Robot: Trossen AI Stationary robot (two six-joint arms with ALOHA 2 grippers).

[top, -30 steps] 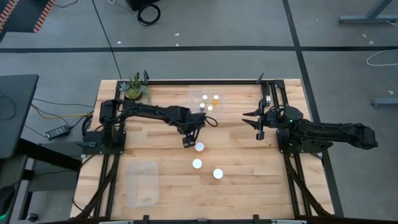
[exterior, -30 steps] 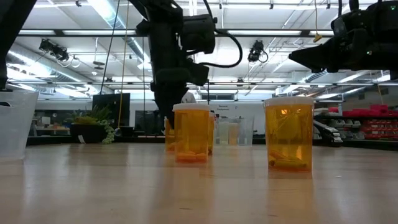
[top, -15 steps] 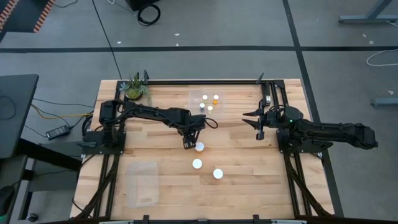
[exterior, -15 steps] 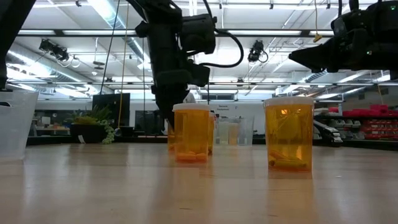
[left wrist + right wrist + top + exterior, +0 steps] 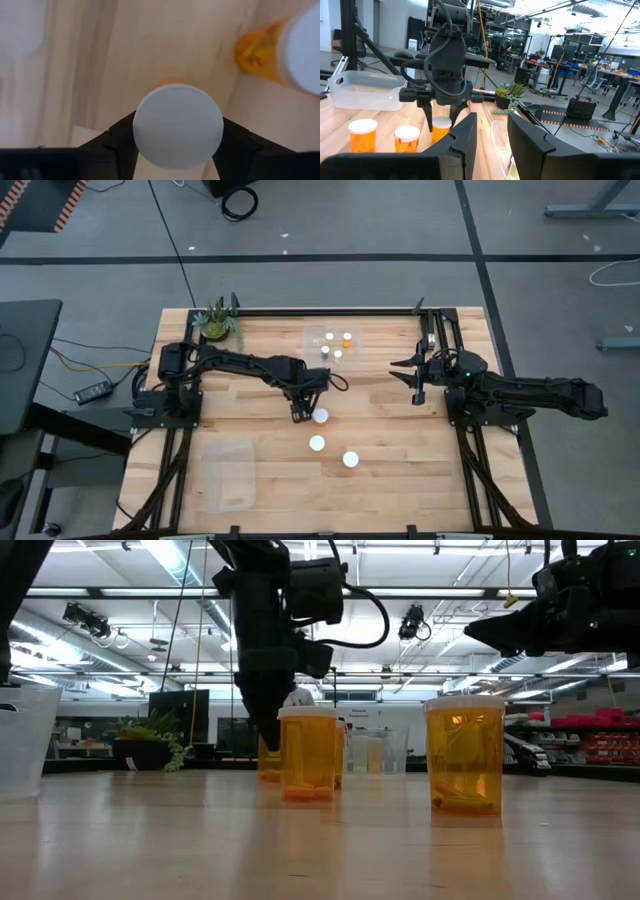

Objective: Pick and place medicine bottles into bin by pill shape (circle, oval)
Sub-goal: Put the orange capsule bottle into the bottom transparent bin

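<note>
I have the left gripper mid-table, fingers straddling a white-capped medicine bottle, jaws apart. The right gripper waits open near the table's right edge.

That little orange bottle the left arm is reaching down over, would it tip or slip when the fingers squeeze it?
Probably stable: the bottle stands upright on a flat base on the table. Its smooth round plastic wall may slip or twist between the left gripper's fingers. It looks light, with only a few pills at the bottom in similar bottles, so a nudge could slide or topple it.
</note>
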